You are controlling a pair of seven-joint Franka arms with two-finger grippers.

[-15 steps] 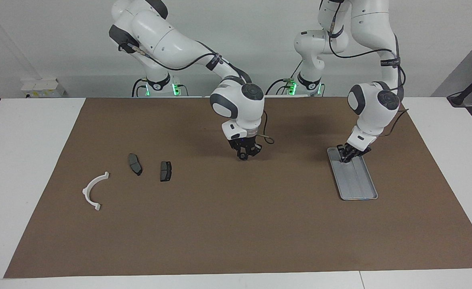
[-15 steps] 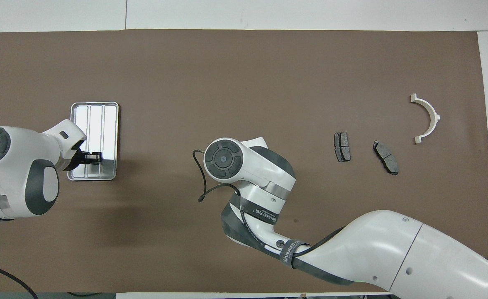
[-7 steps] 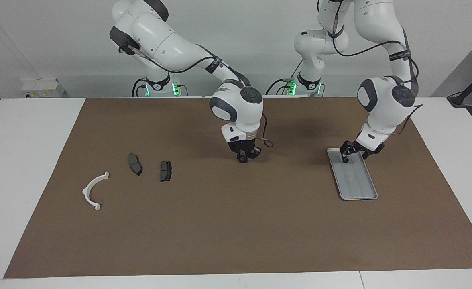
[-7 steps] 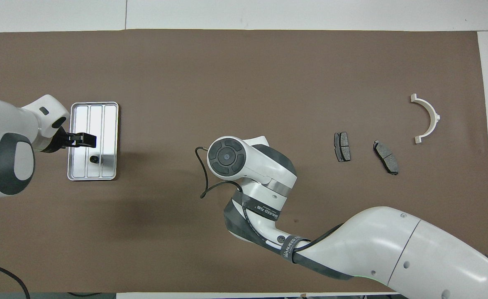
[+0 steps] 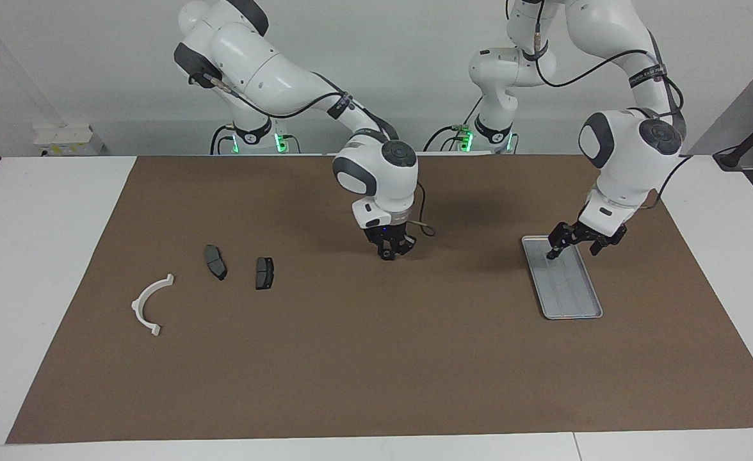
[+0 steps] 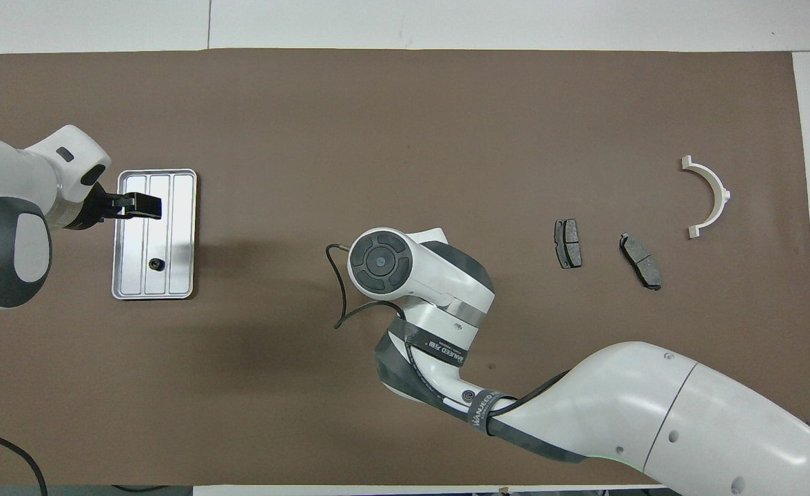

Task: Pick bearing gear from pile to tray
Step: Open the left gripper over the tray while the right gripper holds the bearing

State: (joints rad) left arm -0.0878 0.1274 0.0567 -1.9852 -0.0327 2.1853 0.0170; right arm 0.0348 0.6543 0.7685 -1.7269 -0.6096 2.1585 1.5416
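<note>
My left tool (image 5: 572, 246) hangs wide open, empty, over the shallow ridged silver-grey metal tray (image 6: 184, 207) w/ a tiny black round gear (image 6: 155, 264) inside; right tool (image 5: 387, 251) is pinched closed over the brown mat (image 5: 376, 358).

Light is bright and even in both views; I see no dim corners. Soft, diffuse shadows fall on the brown mat (image 5: 376, 358) under each arm, suggesting broad lighting from above. In the overhead view the tray (image 6: 183, 207) reflects strongly, its floor nearly washed out white. Green indicator lamps glow at the arm bases in the facing view. Focus is sharp across the table; I note no motion blur, and mat edges look straight.
</note>
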